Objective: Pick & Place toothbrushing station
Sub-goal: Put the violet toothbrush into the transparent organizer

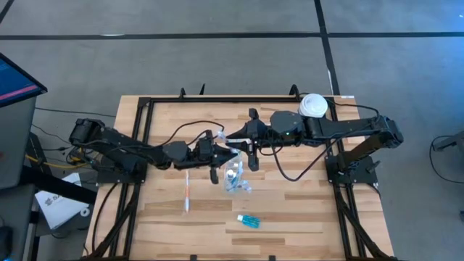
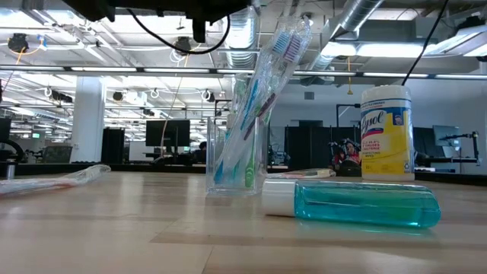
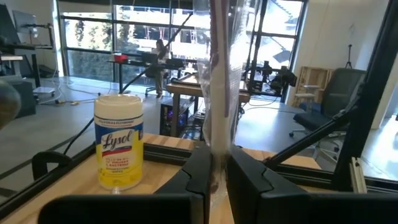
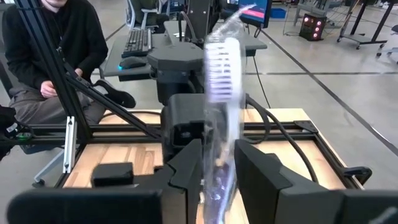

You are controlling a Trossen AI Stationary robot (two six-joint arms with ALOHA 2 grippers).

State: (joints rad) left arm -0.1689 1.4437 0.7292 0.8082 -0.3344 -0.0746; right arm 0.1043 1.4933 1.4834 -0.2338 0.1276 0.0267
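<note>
Both arms meet above the middle of a pale wooden bench (image 1: 290,210) edged by a black frame. The left pincer (image 1: 230,154) is pressed together on a wrapped toothbrush (image 3: 219,93), whose clear wrapper stands up between its dark fingers (image 3: 198,174). The right pincer (image 1: 245,145) sits just beside it, facing it, and pinches the same wrapped toothbrush (image 4: 222,81) with the bristle head pointing up; its fingers (image 4: 186,165) stand a little apart with the wrapper between them.

Directly below the two pincers stands the clear tumbler (image 2: 234,156), holding several wrapped toothbrushes (image 2: 255,99) with green and blue handles that lean toward the right arm's side. On the near side of the pincers, toward the bench's front edge, lies the small blue tube (image 2: 354,204) with a white cap, on its side. To the left pincer's side, a single wrapped toothbrush (image 1: 186,190) lies flat on the wood, apart from the tumbler. Beyond the right pincer, at the far right corner of the bench, stands a yellow wipes canister (image 2: 386,133) with a white lid.

The bench stands on a grey floor (image 1: 217,58) crossed by dark lines. The room around it is an open workshop with exposed ducts, large windows, desks and monitors. A person (image 4: 56,56) in dark clothing sits past the left arm's end of the bench.
</note>
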